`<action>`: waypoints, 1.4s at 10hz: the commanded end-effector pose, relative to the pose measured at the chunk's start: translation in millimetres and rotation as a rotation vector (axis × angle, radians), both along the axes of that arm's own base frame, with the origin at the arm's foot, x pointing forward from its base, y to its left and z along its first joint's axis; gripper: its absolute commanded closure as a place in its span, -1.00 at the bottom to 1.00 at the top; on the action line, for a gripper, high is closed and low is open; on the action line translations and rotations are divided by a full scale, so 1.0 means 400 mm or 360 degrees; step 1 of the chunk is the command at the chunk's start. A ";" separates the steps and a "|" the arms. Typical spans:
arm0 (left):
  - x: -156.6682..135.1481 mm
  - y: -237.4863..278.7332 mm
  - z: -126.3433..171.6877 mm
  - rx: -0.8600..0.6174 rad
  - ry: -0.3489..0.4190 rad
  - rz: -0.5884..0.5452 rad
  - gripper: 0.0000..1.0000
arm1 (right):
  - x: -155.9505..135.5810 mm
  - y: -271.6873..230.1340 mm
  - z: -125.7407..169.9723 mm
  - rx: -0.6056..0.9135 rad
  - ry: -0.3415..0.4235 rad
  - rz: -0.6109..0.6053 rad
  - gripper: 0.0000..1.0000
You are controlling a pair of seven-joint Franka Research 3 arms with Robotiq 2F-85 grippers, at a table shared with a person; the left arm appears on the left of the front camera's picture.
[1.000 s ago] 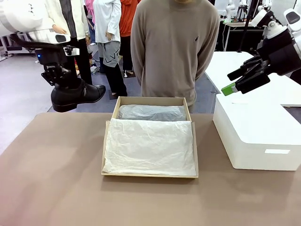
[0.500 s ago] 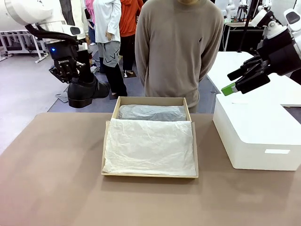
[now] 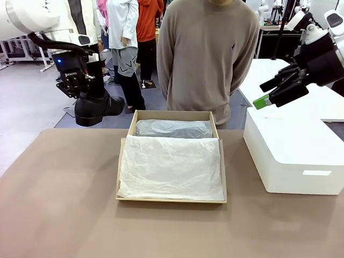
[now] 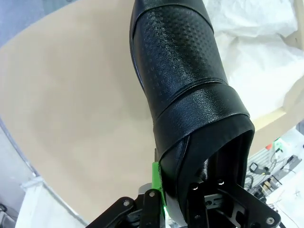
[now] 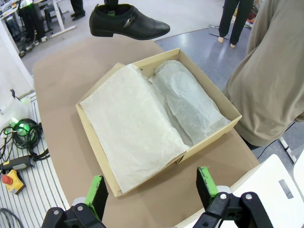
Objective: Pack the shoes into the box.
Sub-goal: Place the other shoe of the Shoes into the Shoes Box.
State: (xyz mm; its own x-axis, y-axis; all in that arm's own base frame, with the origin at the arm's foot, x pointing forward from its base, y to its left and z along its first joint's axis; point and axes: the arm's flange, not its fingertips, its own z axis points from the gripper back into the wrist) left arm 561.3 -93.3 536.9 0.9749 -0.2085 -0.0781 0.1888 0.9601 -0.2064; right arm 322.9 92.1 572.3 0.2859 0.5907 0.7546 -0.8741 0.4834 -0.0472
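left gripper [image 3: 87, 90] tight on black shoe [image 3: 101, 107]

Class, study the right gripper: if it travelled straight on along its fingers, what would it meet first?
Most likely the white tissue paper lining the box, which lies straight ahead of the open right gripper in its wrist view; depth is uncertain.

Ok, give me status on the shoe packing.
Left fingers shut on one shoe, aloft left of the box. Right fingers open, empty. Tissue covers box's near half; wrapped bundle at far side.
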 end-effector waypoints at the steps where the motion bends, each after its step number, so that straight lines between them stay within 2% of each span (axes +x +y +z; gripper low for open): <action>1: 0.000 -0.001 -0.001 0.0000 0.0001 0.0002 1.00 | 0.005 0.000 0.001 0.0029 -0.0010 0.0026 -1.00; 2: -0.013 -0.035 0.016 0.0010 -0.0059 0.0292 1.00 | 0.005 0.000 0.001 0.0029 -0.0010 0.0026 -1.00; 3: -0.026 -0.075 0.035 0.0053 -0.0110 0.0458 1.00 | 0.005 0.000 0.001 0.0029 -0.0010 0.0026 -1.00; 4: -0.034 -0.117 0.045 0.0091 -0.0120 0.0564 1.00 | 0.005 0.000 0.001 0.0029 -0.0010 0.0026 -1.00; 5: -0.040 -0.154 0.048 0.0106 -0.0071 0.0709 1.00 | 0.005 0.000 0.001 0.0029 -0.0010 0.0026 -1.00; 7: -0.050 -0.234 0.049 0.0120 -0.0022 0.0879 1.00 | 0.005 0.000 0.001 0.0029 -0.0010 0.0026 -1.00; 9: -0.059 -0.298 0.053 0.0169 -0.0099 0.1170 1.00 | 0.005 0.000 0.001 0.0029 -0.0010 0.0026 -1.00; 11: -0.070 -0.356 0.043 0.0156 -0.0186 0.1269 1.00 | 0.005 0.000 0.001 0.0029 -0.0010 0.0026 -1.00; 13: -0.078 -0.388 0.034 0.0150 -0.0183 0.1320 1.00 | 0.005 0.000 0.001 0.0029 -0.0010 0.0026 -1.00; 14: -0.064 -0.367 0.045 0.0128 -0.0129 0.1249 1.00 | 0.005 0.000 0.001 0.0029 -0.0010 0.0026 -1.00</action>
State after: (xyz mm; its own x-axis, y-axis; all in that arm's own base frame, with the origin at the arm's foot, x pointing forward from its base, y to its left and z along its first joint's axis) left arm 533.9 -249.4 551.5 0.8277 0.5608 0.0195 -0.5527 0.8208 -0.1439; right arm 322.9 92.1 572.3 0.2859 0.5907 0.7545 -0.8741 0.4834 -0.0472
